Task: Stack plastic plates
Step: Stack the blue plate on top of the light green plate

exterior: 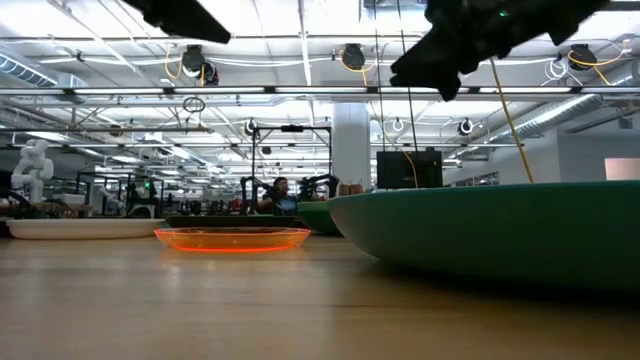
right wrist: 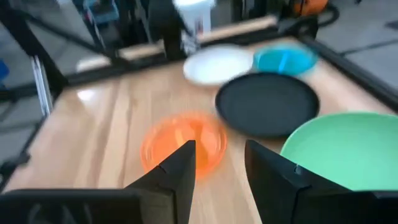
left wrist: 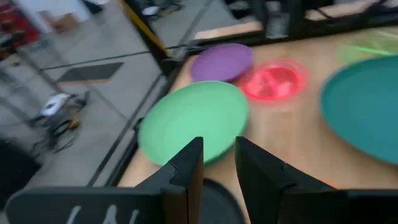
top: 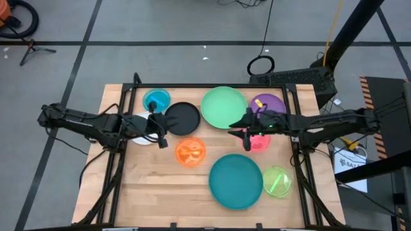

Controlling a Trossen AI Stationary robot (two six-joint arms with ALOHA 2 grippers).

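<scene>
We count nine plates on the wooden table (top: 154, 186) from overhead, none stacked: blue plate (top: 156, 101) and black plate (top: 182, 118) at the far left, white plate (top: 140, 130) half hidden under the left arm, orange plate (top: 190, 153) mid-table, light green plate (top: 224, 106) and purple plate (top: 270, 103) at the far side, pink plate (top: 259, 142) under the right arm, teal plate (top: 236, 181) and lime plate (top: 277, 181) at the near edge, those two touching or just overlapping

Left gripper (top: 158, 126) sits over the gap between white and black plates. Its wrist cam shows the fingers (left wrist: 186, 171) parted a little with nothing between them, so we call it open, empty

Right gripper (top: 246, 131) sits between light green and pink plates. Its wrist cam shows fingers (right wrist: 180, 171) apart with the orange plate on the table past them, open, holding nothing

Low cam adds what overhead can't: plates lie flat, right side up, and both arms hang clear above the tabletop. Teal plate fills its right side, orange sits beyond, white at far left. It hides purple, pink, lime and blue

Left wrist cam sees light green, purple, pink and teal; right wrist cam sees orange, black, white, blue and light green

Some plates we can see into have utensils in them
</scene>
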